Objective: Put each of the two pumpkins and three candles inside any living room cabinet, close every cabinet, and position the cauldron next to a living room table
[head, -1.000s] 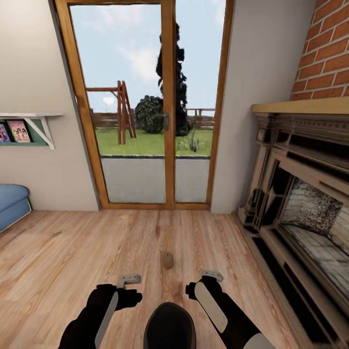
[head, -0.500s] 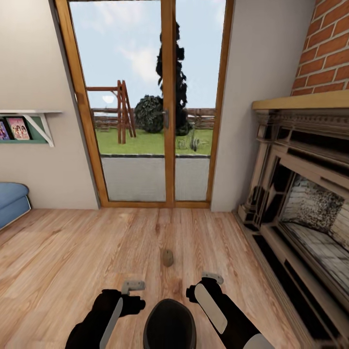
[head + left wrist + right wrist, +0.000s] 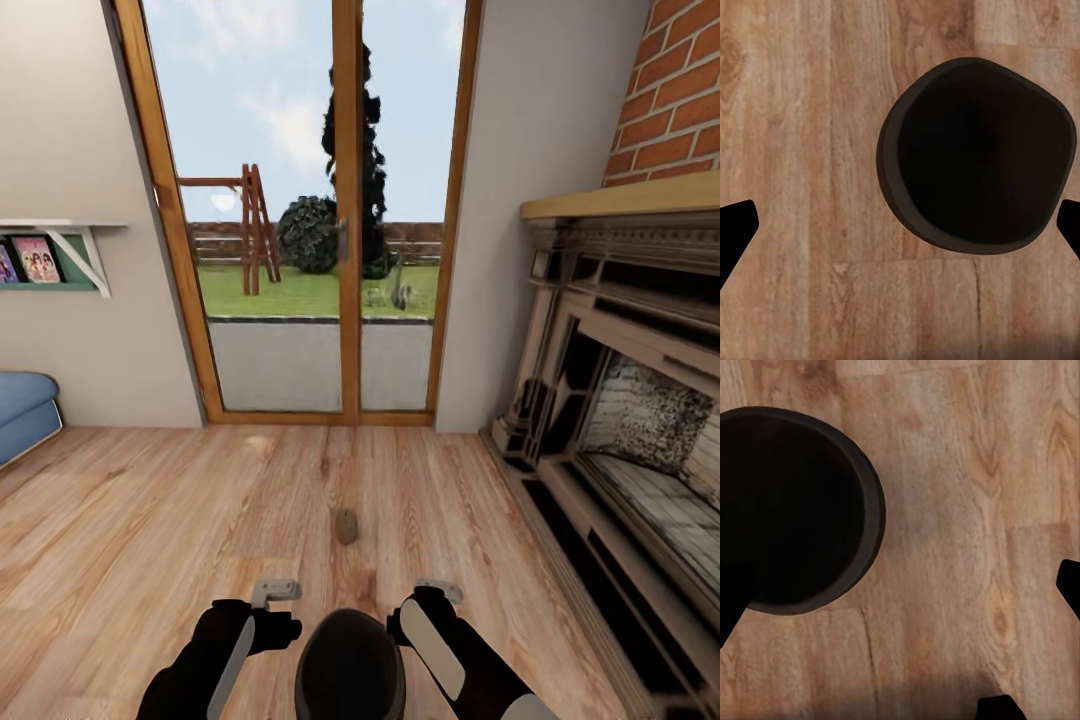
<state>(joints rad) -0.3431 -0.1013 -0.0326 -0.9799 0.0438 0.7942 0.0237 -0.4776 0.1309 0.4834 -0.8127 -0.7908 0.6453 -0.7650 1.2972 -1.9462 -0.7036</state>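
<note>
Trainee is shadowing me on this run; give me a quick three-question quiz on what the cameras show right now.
1. True or false: the candle lies on the wooden floor, ahead of both grippers.
2. What dark round thing sits between the left gripper and the right gripper? A pumpkin, B cauldron, C cushion.
3. What stands along the robot's right side?

Key: 1 true. 2 B. 3 The fireplace.

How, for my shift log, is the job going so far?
Done: nothing these views confirm. In hand: nothing. The left end effector and right end effector are open and empty, either side of a dark round pot, probably the cauldron. Left: one candle sits on the floor, so storing, closing and placing remain.
</note>
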